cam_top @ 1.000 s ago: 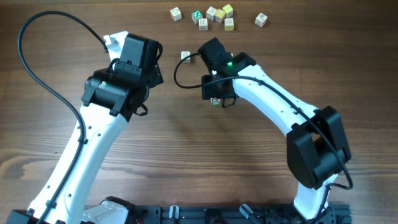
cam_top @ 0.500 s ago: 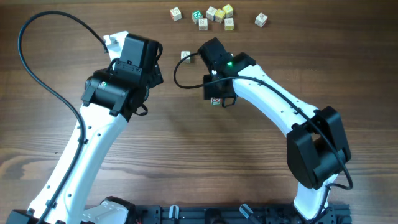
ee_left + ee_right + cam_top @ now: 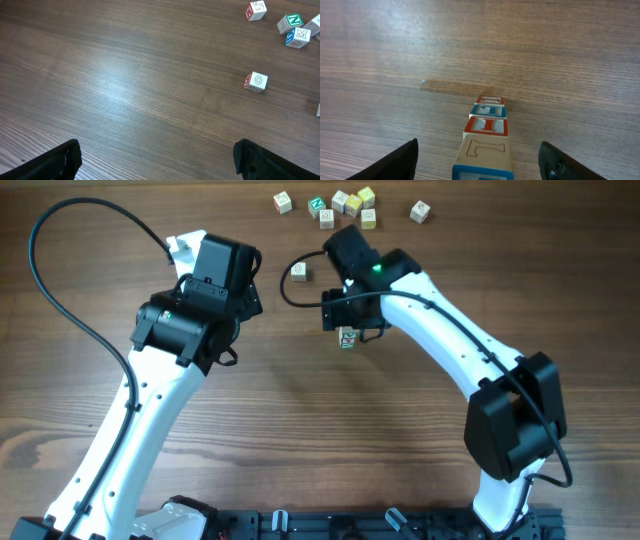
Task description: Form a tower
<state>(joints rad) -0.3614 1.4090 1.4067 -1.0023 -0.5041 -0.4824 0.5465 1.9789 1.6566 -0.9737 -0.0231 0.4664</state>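
My right hand (image 3: 479, 162) hangs wide open, gripping nothing, flanking the tower (image 3: 485, 131), which stands several cubes tall near the centre of the tabletop (image 3: 300, 430), while loose cubes (image 3: 345, 204) at 12 o'clock wait to be stacked.

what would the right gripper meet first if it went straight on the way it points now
Probably the tower: its top cube sits between the open jaws of the right gripper, which would straddle it on the way to the table. Depth is hard to judge.
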